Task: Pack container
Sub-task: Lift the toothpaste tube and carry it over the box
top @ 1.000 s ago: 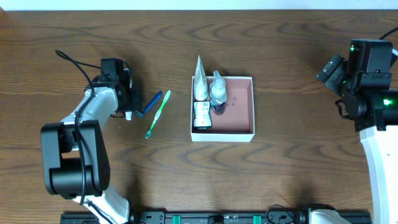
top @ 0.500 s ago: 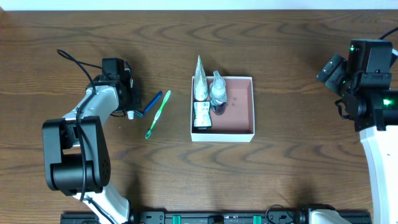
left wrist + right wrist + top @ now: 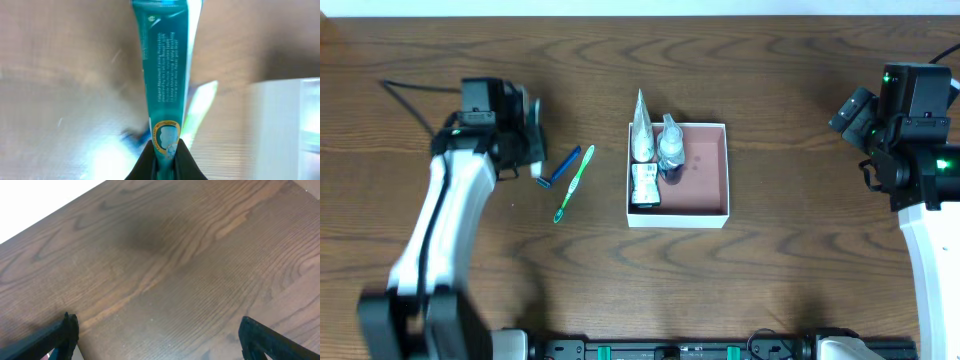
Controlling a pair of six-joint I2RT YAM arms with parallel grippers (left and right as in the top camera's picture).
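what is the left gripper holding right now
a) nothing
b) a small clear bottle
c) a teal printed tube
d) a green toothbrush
c: the left wrist view shows the teal printed tube pinched at its lower end in the left gripper, while the green toothbrush lies loose on the table.
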